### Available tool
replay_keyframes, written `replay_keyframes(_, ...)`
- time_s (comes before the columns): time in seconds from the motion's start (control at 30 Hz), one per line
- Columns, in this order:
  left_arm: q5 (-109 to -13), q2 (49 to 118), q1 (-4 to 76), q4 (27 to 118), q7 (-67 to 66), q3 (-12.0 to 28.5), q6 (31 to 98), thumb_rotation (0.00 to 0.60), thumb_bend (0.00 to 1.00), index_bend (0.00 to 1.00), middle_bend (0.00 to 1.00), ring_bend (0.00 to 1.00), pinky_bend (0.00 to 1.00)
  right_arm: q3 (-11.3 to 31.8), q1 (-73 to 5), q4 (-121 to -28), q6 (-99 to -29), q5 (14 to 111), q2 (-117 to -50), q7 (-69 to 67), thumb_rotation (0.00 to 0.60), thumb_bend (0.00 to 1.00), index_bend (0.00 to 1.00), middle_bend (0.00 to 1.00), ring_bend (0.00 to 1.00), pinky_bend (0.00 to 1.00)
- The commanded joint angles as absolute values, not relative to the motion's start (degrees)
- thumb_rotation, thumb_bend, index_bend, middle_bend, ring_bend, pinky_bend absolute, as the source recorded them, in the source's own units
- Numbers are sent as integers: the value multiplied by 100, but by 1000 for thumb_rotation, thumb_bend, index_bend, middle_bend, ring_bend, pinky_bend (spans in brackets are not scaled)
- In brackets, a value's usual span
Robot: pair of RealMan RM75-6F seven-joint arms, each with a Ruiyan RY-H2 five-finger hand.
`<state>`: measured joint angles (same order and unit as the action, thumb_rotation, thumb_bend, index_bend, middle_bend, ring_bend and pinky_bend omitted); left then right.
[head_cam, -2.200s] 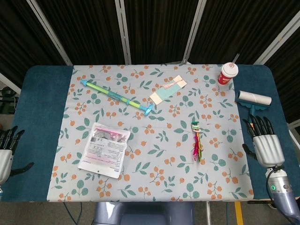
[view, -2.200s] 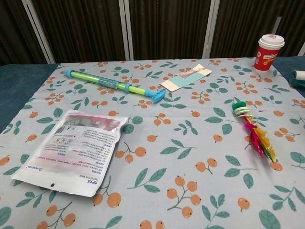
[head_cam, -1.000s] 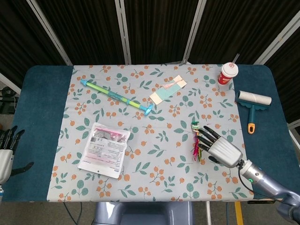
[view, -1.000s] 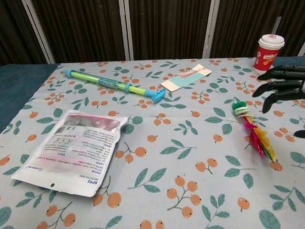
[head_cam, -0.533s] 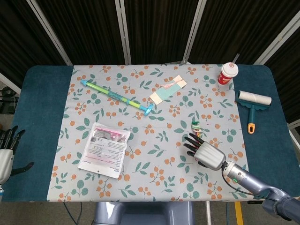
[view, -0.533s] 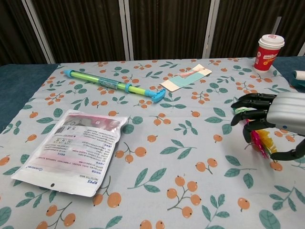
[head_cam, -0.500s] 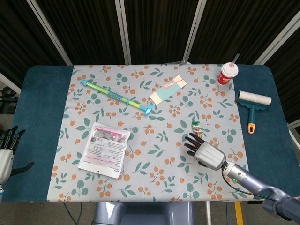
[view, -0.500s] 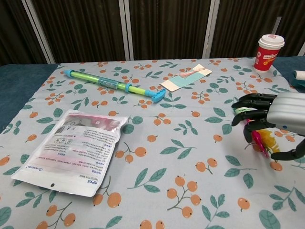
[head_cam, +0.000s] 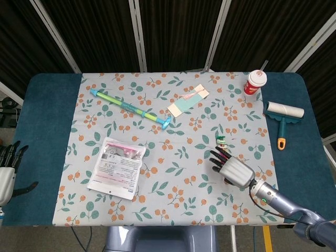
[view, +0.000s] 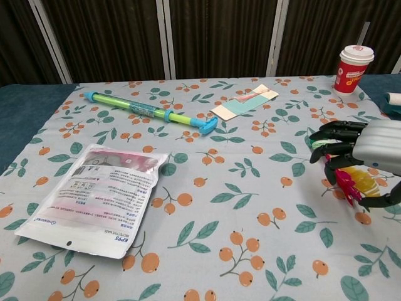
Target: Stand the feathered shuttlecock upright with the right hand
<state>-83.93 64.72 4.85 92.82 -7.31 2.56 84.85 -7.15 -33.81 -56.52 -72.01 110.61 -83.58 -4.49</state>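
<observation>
Dark curtain panels with pale metal struts are seen behind the bench [head_cam: 47, 131], which is covered in teal with a floral cloth [head_cam: 173, 173] laid over the middle.

The whole bench is only taken in by the head view, including the lint roller [head_cam: 284, 113] on the teal strip at the right and the left robot hand [head_cam: 6, 168] parked off the left edge, fingers spread and nothing held. Neither is properly shown from the chest; just a scrap of the roller is caught at that frame's right edge. What the chest view gives instead is a low side look at the right robot hand [view: 360, 157], so its thumb can be seen at the near end of the feathers.

One of each thing is counted: one shuttlecock [view: 344, 179], one cup [head_cam: 255, 82], one roller, one blue-green tube [head_cam: 131, 108], one card [head_cam: 188, 99], one white pouch [head_cam: 116, 165].

The shuttlecock is lying flat on the cloth, right of centre, green base [head_cam: 221, 140] pointing away from the robot. The right robot hand is placed right over its feathers, fingers partly curled around them. Whether the feathers are actually gripped can't be told.
</observation>
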Motion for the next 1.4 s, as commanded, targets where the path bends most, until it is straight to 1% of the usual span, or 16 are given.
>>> replay_keyframes(0.03, -8392, 6470, 485, 9282, -726, 256, 8481, 552, 141, 90, 0, 0, 0, -726, -3378, -5680, -7181, 11017, -8352, -406, 600, 146, 433, 193, 0, 0)
replay_keyframes(0.17, -8392, 6469, 486, 9284, -726, 256, 8481, 556, 143, 90, 0, 0, 0, -750, -3389, -5708, -7173, 10986, -8357, -377, 600, 152, 455, 203, 0, 0)
replay_keyframes(0.4, -8391, 6473, 484, 9286, -736, 256, 8485, 557, 143, 90, 0, 0, 0, -770, -3393, -5741, -7149, 10912, -8357, -371, 600, 218, 506, 233, 0, 0)
replay_keyframes(0.6, -8390, 6471, 484, 9288, -731, 255, 8483, 553, 143, 90, 0, 0, 0, -790, -3398, -5764, -7125, 10864, -8362, -354, 600, 239, 530, 251, 0, 0)
replay_keyframes(0.73, -8388, 6469, 486, 9288, -729, 256, 8479, 552, 141, 90, 0, 0, 0, -808, -3401, -5760, -7099, 10832, -8376, -335, 600, 268, 538, 255, 0, 0)
replay_keyframes(0.9, -8391, 6469, 484, 9285, -725, 254, 8482, 551, 143, 90, 0, 0, 0, -824, -3404, -5781, -7098, 10802, -8368, -323, 600, 328, 546, 256, 0, 0)
replay_keyframes(1.27, -8393, 6466, 486, 9284, -720, 254, 8479, 549, 142, 90, 0, 0, 0, -853, -3411, -5804, -7081, 10745, -8362, -278, 600, 387, 567, 259, 0, 0)
replay_keyframes(1.4, -8394, 6467, 486, 9282, -720, 253, 8479, 554, 143, 90, 0, 0, 0, -859, -3410, -5822, -7070, 10722, -8358, -270, 600, 392, 574, 260, 0, 0)
